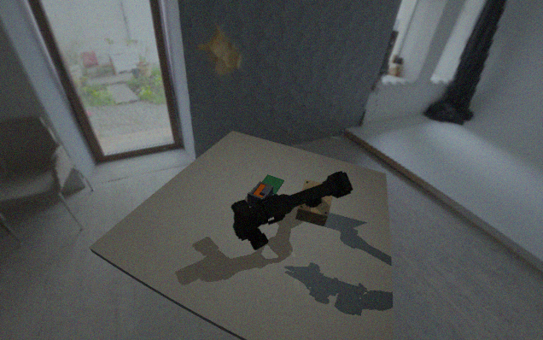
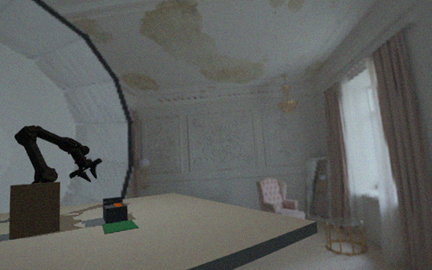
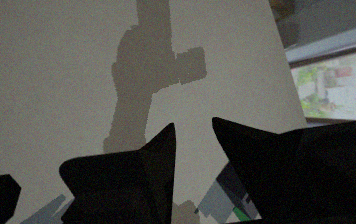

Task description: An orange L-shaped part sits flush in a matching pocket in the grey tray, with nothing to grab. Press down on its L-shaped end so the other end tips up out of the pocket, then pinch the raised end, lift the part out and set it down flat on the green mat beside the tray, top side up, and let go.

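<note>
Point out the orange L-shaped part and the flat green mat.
Orange L-shaped part (image 1: 259, 190) (image 2: 118, 204): top and exterior views, its upper face.
Flat green mat (image 1: 275, 181) (image 2: 120, 226): top and exterior views, its bare surface.

Black jointed arm (image 1: 299, 198) (image 2: 49, 137); gripper (image 2: 93, 180) (image 3: 193, 124) black, fingers tapering to points.

Tan tbl (image 1: 171, 213) (image 2: 195, 224) (image 3: 60, 75) w/ tray (image 1: 255, 197) (image 2: 115, 213) (image 3: 231, 182), grn mat (image 1: 275, 182) (image 2: 120, 226) (image 3: 241, 214).

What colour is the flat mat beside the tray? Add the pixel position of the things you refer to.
The flat rectangular mat (image 1: 274, 183) (image 2: 120, 226) is green, clearest in the exterior view.
</note>
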Robot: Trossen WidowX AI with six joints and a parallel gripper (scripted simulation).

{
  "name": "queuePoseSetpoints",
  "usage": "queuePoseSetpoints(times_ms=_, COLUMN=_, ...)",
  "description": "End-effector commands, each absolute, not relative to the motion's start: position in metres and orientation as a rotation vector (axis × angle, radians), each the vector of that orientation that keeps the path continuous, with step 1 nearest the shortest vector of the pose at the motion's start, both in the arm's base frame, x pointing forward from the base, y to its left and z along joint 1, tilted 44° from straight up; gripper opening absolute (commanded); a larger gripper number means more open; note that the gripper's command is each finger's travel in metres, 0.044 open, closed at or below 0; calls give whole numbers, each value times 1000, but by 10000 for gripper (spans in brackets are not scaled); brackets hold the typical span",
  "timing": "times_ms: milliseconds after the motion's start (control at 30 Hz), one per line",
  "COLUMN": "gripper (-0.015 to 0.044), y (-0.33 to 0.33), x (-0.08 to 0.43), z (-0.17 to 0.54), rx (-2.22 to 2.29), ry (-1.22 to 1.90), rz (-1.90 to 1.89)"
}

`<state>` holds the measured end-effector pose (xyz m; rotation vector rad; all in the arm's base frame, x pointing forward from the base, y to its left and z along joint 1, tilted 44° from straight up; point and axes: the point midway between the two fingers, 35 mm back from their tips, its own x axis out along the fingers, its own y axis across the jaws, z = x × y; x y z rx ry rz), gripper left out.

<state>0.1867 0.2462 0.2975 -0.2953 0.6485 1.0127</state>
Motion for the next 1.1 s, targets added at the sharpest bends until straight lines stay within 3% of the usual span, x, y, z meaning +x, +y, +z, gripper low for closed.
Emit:
queuePoseSetpoints(times_ms=0, gripper=180, y=225, x=228, z=241, rx=-277, ry=879, rz=931)
queuePoseSetpoints(times_ms=267, gripper=180, y=156, x=280, z=148, rx=-39, ry=1283, rz=794)
queuePoseSetpoints(times_ms=600, gripper=180, y=66, x=289, z=70, rx=525, ry=1598, rz=672)
queuePoseSetpoints(times_ms=800, gripper=180, y=67, x=289, z=67, rx=537, ry=1601, rz=669)
queuePoseSetpoints(times_ms=1067, gripper=180, y=116, x=279, z=16, rx=540, ry=1600, rz=673)
